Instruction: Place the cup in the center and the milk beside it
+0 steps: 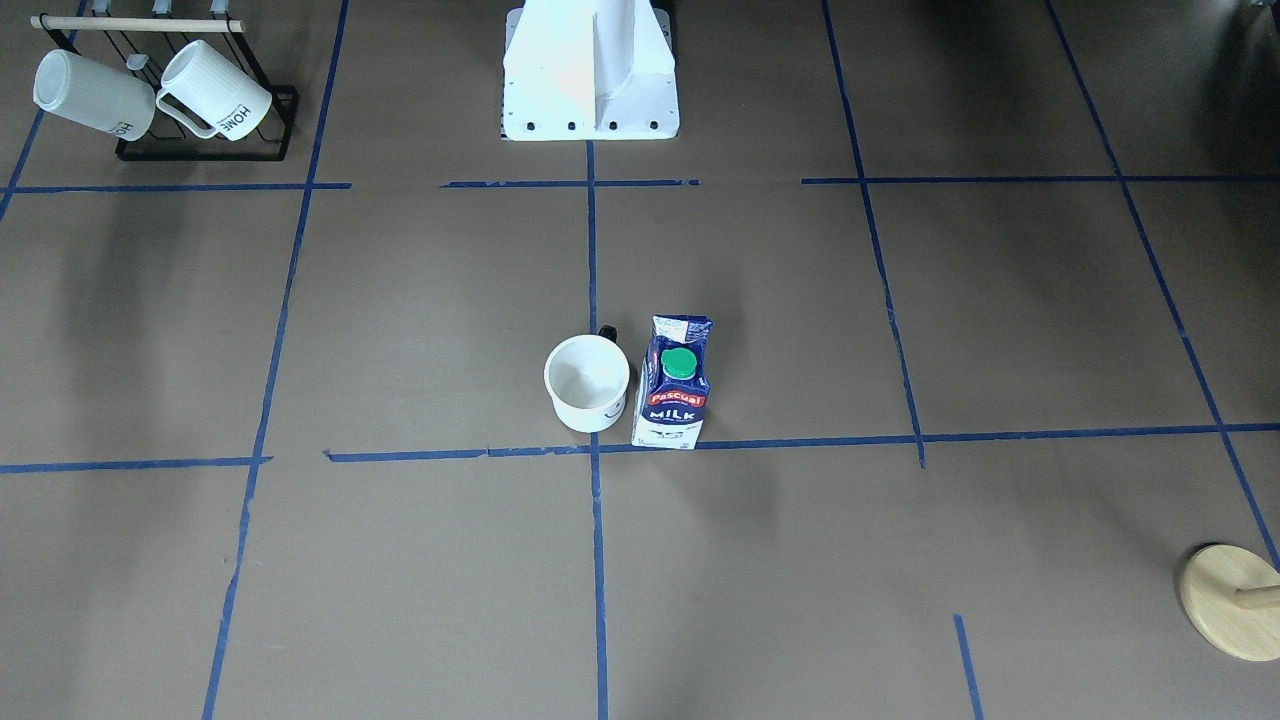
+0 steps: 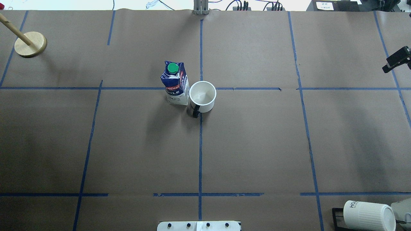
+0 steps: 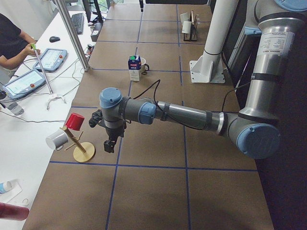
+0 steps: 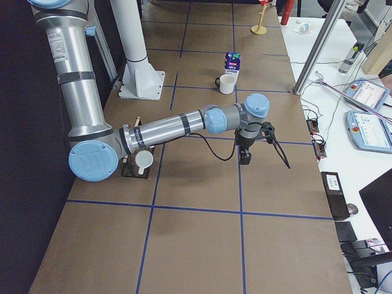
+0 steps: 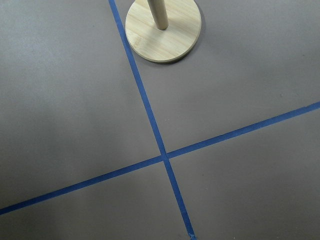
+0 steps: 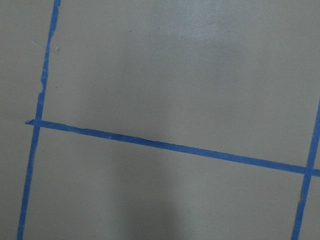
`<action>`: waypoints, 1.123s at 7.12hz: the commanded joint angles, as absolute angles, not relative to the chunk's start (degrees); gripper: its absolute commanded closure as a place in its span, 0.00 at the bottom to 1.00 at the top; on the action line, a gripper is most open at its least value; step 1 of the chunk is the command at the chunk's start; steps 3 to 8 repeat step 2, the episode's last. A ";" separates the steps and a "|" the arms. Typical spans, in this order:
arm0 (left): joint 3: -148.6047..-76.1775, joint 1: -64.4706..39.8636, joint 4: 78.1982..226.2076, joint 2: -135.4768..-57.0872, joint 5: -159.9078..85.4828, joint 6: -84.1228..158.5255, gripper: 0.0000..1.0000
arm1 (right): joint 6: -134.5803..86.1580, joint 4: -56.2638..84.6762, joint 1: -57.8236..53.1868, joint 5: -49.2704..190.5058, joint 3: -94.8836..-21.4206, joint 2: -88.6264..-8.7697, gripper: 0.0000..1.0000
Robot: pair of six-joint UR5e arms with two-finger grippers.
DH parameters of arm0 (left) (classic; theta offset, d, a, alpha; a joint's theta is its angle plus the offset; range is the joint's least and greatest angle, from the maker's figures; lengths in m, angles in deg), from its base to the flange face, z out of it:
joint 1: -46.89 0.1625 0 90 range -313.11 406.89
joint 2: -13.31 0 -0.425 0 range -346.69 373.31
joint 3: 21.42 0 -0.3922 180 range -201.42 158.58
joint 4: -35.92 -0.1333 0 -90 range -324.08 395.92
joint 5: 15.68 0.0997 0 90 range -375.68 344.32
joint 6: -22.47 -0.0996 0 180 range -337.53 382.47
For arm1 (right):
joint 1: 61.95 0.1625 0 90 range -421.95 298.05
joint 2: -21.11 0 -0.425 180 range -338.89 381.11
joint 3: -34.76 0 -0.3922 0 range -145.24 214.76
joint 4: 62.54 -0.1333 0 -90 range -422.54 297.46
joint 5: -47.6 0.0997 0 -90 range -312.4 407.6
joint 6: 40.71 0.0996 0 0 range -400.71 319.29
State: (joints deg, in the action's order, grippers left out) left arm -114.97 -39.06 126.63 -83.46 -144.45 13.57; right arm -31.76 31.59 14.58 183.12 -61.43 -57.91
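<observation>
Front view: the cup (image 1: 587,383) stands upright at the center (image 1: 595,449), and the milk (image 1: 672,385) stands just beside it. Left side view: my left hand (image 3: 109,143) hangs over the counter (image 3: 158,191), well apart from the center. Right side view: my right hand (image 4: 245,158) also hangs well apart from the center. I cannot tell if either hand is wide or narrow.

A worktop (image 2: 257,144) covered in brown paper is marked into a grid by blue tape (image 2: 200,154). A white desk (image 3: 24,163) runs along one long side, holding a keyboard (image 3: 78,21), screens (image 3: 50,58) and cables. A dark wall (image 4: 18,184) lines the other. The light is even and the shadows are soft.
</observation>
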 commanded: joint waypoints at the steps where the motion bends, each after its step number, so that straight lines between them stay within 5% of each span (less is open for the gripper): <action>1: -115.02 -39.06 126.63 -83.37 -144.53 13.59 0.00 | -31.75 31.59 14.43 183.12 -61.40 -57.90 0.00; 8: -115.20 -39.06 126.63 -83.45 -144.44 13.51 0.00 | -31.75 31.59 14.43 183.12 -61.48 -57.90 0.00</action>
